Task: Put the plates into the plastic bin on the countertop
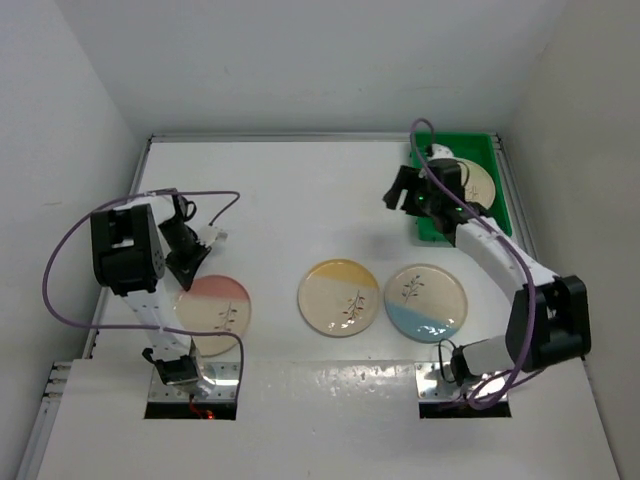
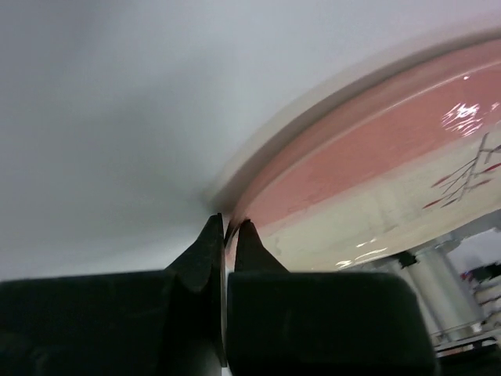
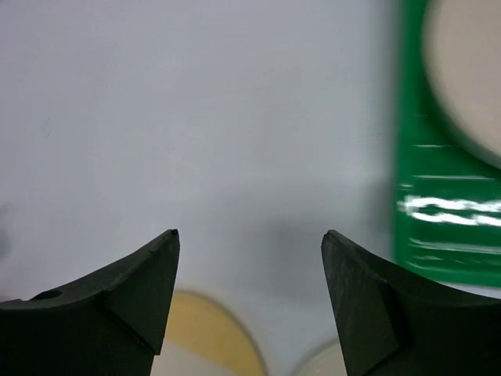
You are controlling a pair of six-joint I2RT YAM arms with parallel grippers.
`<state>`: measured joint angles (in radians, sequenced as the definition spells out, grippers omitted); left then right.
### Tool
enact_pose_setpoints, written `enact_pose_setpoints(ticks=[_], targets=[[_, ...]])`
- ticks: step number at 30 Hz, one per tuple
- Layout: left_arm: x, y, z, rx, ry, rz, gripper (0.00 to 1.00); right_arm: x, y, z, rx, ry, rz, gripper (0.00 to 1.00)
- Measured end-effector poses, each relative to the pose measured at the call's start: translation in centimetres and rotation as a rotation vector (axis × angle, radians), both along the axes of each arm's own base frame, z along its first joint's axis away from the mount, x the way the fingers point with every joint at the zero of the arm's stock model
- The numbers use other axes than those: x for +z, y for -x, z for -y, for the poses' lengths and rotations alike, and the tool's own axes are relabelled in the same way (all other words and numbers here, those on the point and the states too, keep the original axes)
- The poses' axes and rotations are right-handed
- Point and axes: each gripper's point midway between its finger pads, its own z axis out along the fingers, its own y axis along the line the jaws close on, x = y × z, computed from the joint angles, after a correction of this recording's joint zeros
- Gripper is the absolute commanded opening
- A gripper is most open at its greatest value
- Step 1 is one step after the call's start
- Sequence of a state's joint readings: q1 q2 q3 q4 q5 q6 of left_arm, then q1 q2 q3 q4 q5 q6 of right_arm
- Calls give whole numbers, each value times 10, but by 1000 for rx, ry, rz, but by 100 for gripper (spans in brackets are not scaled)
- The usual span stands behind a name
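Observation:
Three plates lie on the white countertop (image 1: pixel 300 200): a pink one (image 1: pixel 218 310) at the left, a yellow one (image 1: pixel 339 297) in the middle, a blue one (image 1: pixel 426 301) to its right. My left gripper (image 1: pixel 190 272) (image 2: pixel 229 223) is shut on the pink plate's (image 2: pixel 376 157) far-left rim, which sits pinched between the fingertips. The green plastic bin (image 1: pixel 503 200) stands at the back right with a cream plate (image 1: pixel 480 183) inside. My right gripper (image 1: pixel 405 190) (image 3: pixel 250 235) hangs open and empty just left of the bin (image 3: pixel 446 219), above bare countertop.
White walls close in the countertop on the left, back and right. The right arm's forearm (image 1: pixel 490 250) crosses over the bin's near end. In the right wrist view the yellow plate (image 3: pixel 207 337) and another plate's edge (image 3: pixel 321 364) show below the fingers.

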<state>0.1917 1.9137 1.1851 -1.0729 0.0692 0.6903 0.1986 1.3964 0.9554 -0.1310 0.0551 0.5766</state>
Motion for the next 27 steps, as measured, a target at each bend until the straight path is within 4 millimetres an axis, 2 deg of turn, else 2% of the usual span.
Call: enact_pose_setpoints(ticks=[2, 3, 5, 8, 11, 14, 17, 20, 23, 24, 27], targets=[[3, -12, 6, 38, 26, 29, 0, -8, 3, -41, 157, -22, -12, 73], [6, -25, 10, 57, 45, 71, 0, -17, 5, -67, 254, -40, -40, 75], [13, -59, 16, 68, 74, 182, 0, -34, 8, -121, 452, -112, -110, 76], [33, -108, 27, 52, 110, 359, 0, -59, -1, -191, 668, -200, -184, 77], [59, -138, 45, 18, 148, 490, 0, -87, 1, -243, 811, -266, -256, 77], [78, -148, 63, -16, 189, 548, 0, -105, 3, -284, 900, -323, -309, 77], [91, -155, 78, -46, 221, 585, 0, -122, -1, -313, 934, -374, -334, 79], [98, -158, 87, -66, 240, 602, 0, -134, 0, -320, 933, -425, -372, 77], [102, -160, 93, -77, 251, 609, 0, -133, -5, -329, 947, -492, -363, 60], [103, -161, 95, -78, 254, 613, 0, -133, -6, -331, 950, -511, -363, 42], [107, -164, 96, -82, 255, 623, 0, -135, 2, -338, 974, -574, -385, 17]])
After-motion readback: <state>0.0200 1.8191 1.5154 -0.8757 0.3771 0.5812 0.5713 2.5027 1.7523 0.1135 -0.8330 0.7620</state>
